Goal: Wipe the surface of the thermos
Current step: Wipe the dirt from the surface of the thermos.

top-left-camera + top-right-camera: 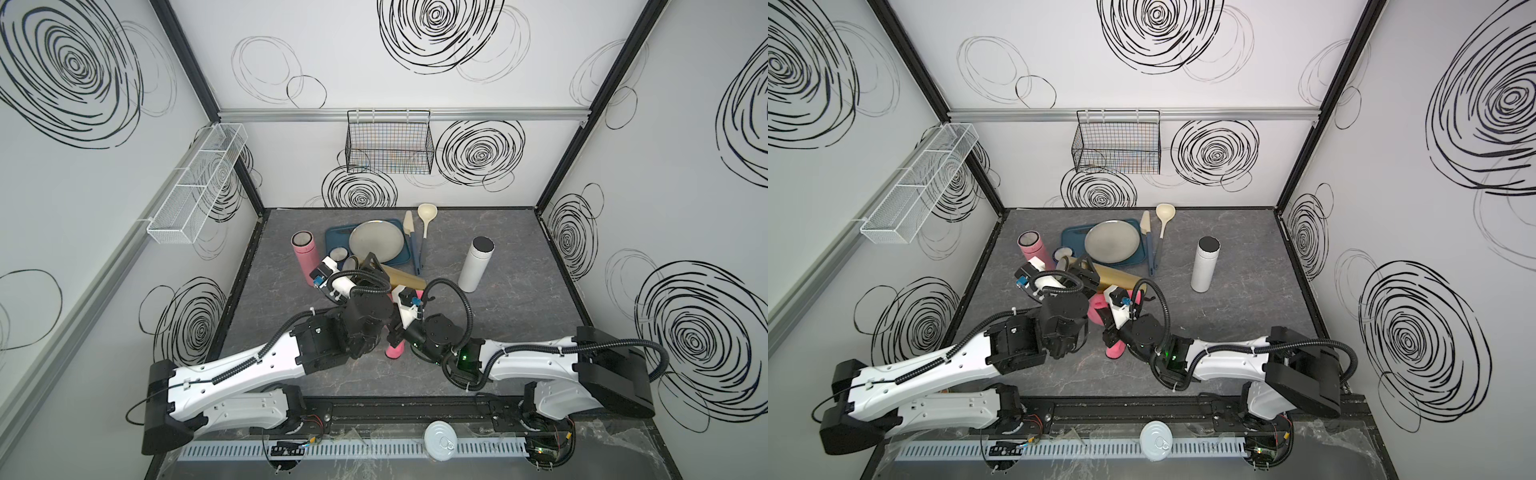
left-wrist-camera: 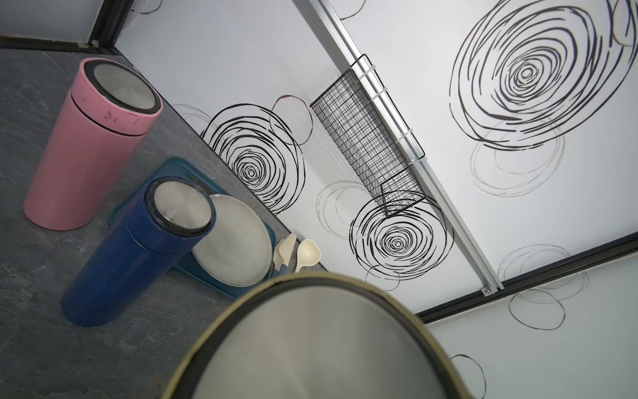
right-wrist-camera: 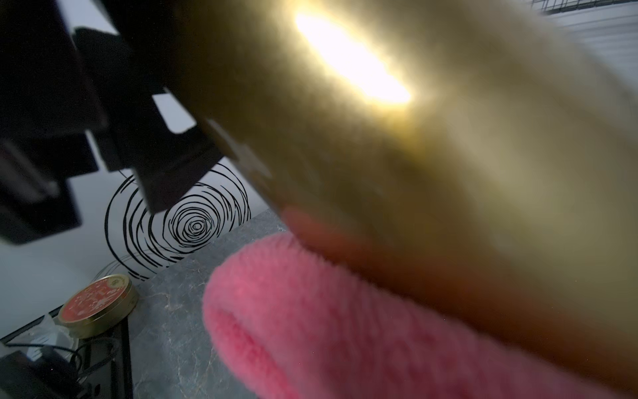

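A gold thermos lies tilted above the table, held off the surface. My left gripper is shut on it near its lid end. The steel lid fills the near part of the left wrist view. My right gripper is shut on a pink fluffy cloth. In the right wrist view the cloth lies against the underside of the thermos's gold body. The right fingers themselves are hidden by the cloth.
A pink thermos and a blue thermos stand at the back left beside a blue tray holding a plate. A spatula, a ladle and a white thermos stand further right. A black wire basket hangs on the back wall.
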Action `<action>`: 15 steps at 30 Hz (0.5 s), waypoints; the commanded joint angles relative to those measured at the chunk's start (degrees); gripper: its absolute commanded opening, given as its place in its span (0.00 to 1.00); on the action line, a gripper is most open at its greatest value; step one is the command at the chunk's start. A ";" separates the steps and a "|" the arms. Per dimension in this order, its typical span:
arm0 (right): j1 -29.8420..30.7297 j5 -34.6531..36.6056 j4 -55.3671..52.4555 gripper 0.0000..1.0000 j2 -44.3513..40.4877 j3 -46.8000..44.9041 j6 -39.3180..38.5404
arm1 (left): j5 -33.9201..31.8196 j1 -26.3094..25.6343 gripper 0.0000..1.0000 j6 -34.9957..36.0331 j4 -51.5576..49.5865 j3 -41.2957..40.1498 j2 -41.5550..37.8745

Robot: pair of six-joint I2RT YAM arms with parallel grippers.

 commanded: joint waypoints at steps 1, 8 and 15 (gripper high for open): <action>-1.72 10.58 8.18 0.00 3.16 0.36 0.76 | 3.72 -1.61 0.00 -3.04 -4.72 1.97 0.08; -0.71 11.26 13.22 0.00 2.27 -2.98 0.25 | 2.48 -1.54 0.00 -6.06 -9.36 4.83 2.90; -0.50 5.29 11.87 0.00 2.24 4.36 -1.04 | 2.87 -1.54 0.00 -7.18 -9.76 5.03 3.81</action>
